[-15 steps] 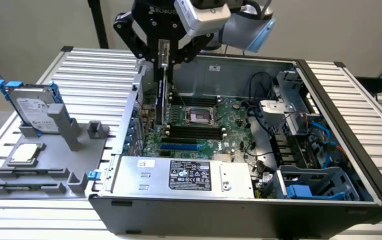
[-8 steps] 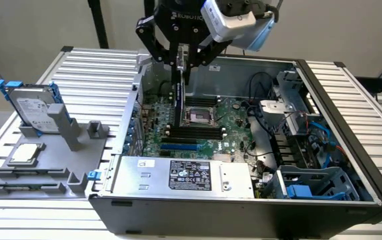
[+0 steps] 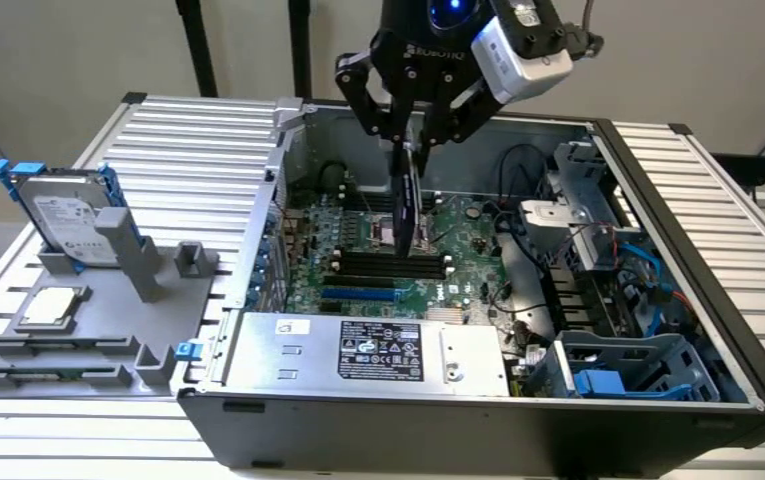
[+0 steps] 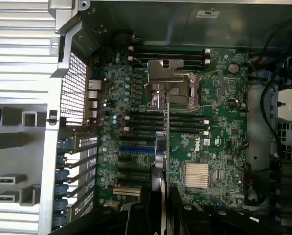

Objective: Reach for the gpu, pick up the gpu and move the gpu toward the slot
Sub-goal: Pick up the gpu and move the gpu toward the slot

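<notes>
green gpu [image 3: 408, 205] hangs edge-on in the claw [image 3: 410, 140]
claw clamped on its top edge, motherboard [image 3: 469, 250] directly below.

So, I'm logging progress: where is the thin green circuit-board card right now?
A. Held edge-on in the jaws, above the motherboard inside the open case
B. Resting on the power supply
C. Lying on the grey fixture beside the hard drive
A: the thin green circuit-board card hangs edge-on from the gripper, over the green motherboard.
</notes>
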You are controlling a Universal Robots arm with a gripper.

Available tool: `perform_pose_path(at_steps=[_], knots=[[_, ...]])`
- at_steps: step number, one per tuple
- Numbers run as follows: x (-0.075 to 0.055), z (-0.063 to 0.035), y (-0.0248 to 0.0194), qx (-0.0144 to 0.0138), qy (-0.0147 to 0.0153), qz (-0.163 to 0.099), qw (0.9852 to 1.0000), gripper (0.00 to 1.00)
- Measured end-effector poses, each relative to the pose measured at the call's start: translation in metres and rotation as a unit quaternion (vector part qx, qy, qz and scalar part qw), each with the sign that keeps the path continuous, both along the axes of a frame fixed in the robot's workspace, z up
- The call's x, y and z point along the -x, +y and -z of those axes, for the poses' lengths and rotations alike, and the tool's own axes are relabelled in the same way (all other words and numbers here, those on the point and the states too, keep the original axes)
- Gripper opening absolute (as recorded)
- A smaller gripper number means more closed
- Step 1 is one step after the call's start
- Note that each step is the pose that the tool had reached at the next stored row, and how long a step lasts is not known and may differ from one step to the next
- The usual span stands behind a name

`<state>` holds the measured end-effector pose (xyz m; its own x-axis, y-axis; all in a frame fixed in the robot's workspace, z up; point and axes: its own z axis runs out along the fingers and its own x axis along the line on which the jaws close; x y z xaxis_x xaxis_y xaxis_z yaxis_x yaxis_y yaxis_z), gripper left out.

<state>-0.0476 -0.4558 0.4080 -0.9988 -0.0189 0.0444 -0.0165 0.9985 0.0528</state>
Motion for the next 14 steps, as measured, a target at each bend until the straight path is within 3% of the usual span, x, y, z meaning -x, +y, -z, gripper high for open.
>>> perform_pose_path(at_steps=[6,14], knots=[[-0.024,0.003,0.0056,0.0,0.0004,0.0,1.0,0.27],[-0.024,0.003,0.0056,0.0,0.0005,0.0,1.0,0.27]])
